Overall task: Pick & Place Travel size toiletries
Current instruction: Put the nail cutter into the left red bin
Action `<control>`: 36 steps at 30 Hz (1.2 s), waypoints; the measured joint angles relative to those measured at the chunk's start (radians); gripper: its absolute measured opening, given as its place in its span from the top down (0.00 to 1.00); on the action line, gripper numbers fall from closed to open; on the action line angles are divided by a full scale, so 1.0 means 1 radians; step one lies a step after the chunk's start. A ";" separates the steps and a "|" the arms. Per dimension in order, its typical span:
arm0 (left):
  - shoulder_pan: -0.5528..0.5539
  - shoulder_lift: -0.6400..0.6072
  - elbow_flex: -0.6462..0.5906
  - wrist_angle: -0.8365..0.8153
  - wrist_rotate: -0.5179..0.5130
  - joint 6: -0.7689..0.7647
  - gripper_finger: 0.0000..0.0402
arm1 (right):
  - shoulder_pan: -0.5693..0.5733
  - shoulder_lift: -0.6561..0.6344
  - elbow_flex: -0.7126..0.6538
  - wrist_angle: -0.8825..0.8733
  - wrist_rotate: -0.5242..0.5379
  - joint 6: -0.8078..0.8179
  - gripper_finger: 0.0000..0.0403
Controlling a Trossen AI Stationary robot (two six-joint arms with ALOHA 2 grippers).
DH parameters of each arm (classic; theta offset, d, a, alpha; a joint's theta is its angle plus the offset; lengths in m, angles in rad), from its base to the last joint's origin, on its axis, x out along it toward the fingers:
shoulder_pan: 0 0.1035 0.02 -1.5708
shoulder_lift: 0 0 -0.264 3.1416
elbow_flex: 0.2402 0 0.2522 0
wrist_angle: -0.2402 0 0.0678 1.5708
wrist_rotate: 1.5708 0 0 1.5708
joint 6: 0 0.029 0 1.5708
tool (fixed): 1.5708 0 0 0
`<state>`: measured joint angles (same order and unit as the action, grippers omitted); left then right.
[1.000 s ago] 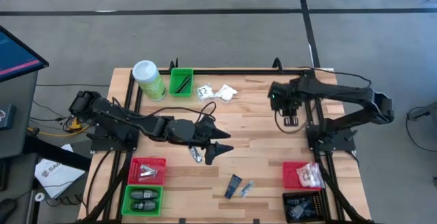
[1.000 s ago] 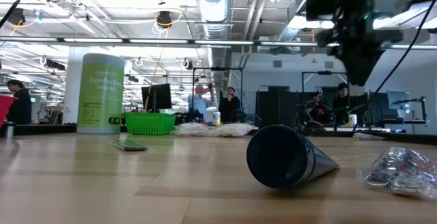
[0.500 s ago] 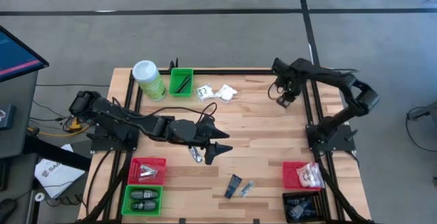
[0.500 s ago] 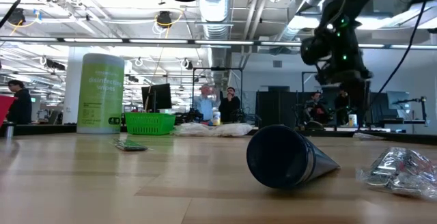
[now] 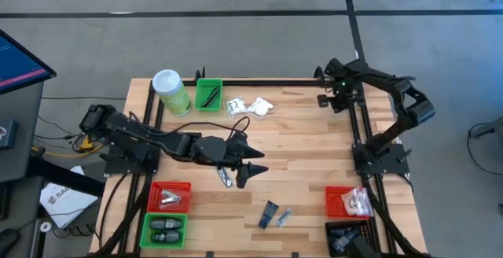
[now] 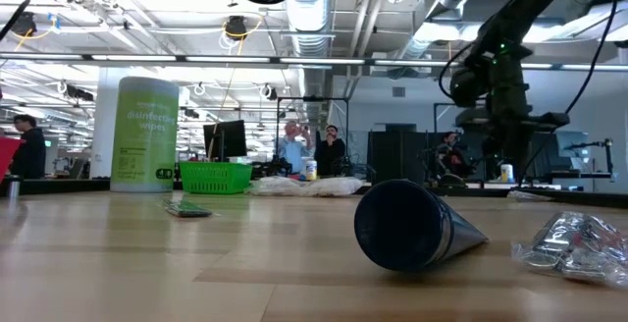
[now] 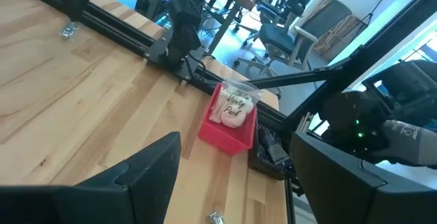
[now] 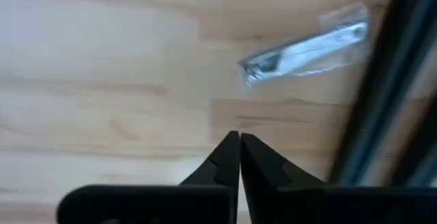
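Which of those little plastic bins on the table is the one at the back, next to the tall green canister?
The green bin, holding a slim dark item. It sits at the far edge beside the canister; the other bins sit at the near corners.

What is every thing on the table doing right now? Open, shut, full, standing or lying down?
Left gripper: open, empty, high over mid-table.
Right gripper: shut, empty, above the silvery packet.
Green canister: upright, lid on.
Red bin: holds a clear bag.
Dark packet: lying flat.
White sachets: heaped loosely.

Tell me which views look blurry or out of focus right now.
Right wrist view: soft all over, the silvery packet smeared on the wood. Low view: the near dark cone and crinkly packet are soft; the room behind is sharper. High view: crisp.
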<state>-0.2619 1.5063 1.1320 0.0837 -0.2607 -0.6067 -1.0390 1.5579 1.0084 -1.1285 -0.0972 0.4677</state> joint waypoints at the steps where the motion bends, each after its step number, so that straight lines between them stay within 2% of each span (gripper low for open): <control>1: 0.000 0.000 0.000 0.000 0.000 0.000 0.32 | -0.011 0.000 0.000 0.014 -0.016 0.033 0.98; 5: -0.005 0.000 0.000 0.001 -0.005 -0.002 0.32 | -0.032 -0.005 0.000 0.019 -0.032 0.165 0.97; 13: -0.030 0.000 0.000 0.003 -0.026 -0.009 0.32 | -0.034 -0.095 -0.002 0.055 0.116 0.548 0.99; 16: -0.043 0.000 0.000 0.003 -0.044 -0.010 0.32 | -0.035 -0.142 -0.050 0.113 0.127 0.666 0.98; 21: -0.054 0.000 0.000 0.003 -0.072 -0.009 0.32 | -0.049 -0.169 -0.212 0.219 0.032 0.731 0.98; 23: -0.054 0.000 0.000 0.003 -0.073 -0.008 0.32 | -0.049 -0.179 -0.267 0.251 0.038 0.745 0.98; 27: -0.053 0.000 0.000 0.002 -0.073 -0.008 0.32 | -0.024 -0.237 -0.328 0.266 0.124 0.814 0.98; 33: -0.050 0.000 0.000 0.002 -0.075 -0.009 0.32 | -0.017 -0.317 -0.344 0.287 0.286 0.910 0.98; 36: -0.050 0.000 0.000 0.002 -0.085 -0.017 0.32 | -0.026 -0.289 -0.344 0.324 0.298 0.895 0.98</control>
<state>-0.3119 1.5063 1.1320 0.0855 -0.3461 -0.6234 -1.0653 1.2692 0.6643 -0.8050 0.2008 1.3623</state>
